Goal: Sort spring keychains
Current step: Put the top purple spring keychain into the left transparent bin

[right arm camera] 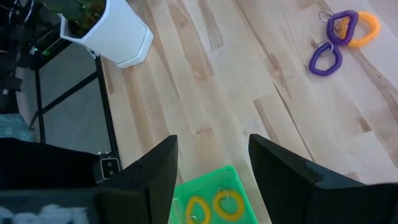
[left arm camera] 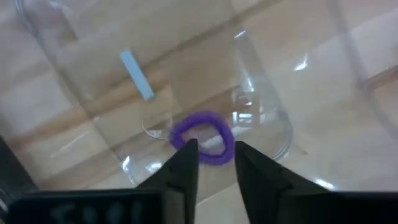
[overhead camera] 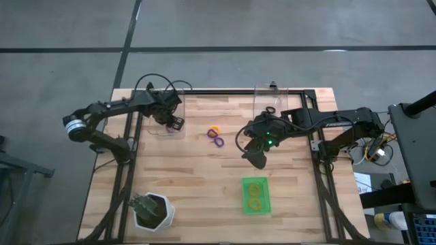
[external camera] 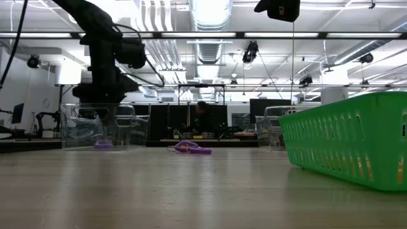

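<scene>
My left gripper [overhead camera: 174, 123] hangs open over the left clear bin [overhead camera: 158, 128]. A purple spring keychain [left arm camera: 202, 138] lies on the bin's floor below the fingertips, and the low view [external camera: 103, 145] shows it apart from them. My right gripper [right arm camera: 213, 155] is open and empty above the table's middle [overhead camera: 257, 158]. Two purple keychains [right arm camera: 336, 38] and an orange one [right arm camera: 365, 26] lie together on the table [overhead camera: 216, 136]. Two orange-yellow keychains [overhead camera: 255, 195] lie in the green tray [overhead camera: 245, 207]. A black keychain [overhead camera: 271, 110] lies in the right clear bin [overhead camera: 262, 95].
A white pot with a plant [overhead camera: 153, 209] stands at the near left corner. The two clear bins stand along the far edge. The bare wooden tabletop [overhead camera: 204, 177] lies between the pot and the green tray.
</scene>
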